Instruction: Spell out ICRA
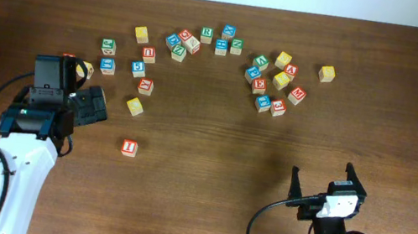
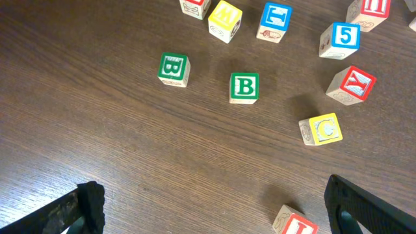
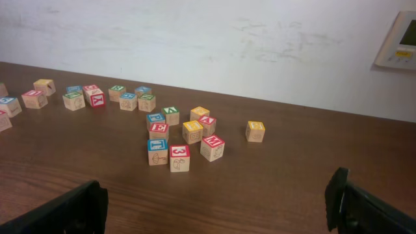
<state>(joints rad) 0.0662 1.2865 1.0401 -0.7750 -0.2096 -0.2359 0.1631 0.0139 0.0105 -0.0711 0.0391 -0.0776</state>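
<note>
Though cubes [image 1: 206, 35] abound, two Bs [image 2: 244, 87] (green).

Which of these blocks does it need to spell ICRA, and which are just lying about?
Needed: red I cube, yellow C cube, green R cube, red A cube.
Lying about: green B cube, second green B cube, blue 5 cube, red E cube.

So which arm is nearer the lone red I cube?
Left. The left arm ends just left of the red I cube, jaws open; the right arm sits far off to its right.
</note>
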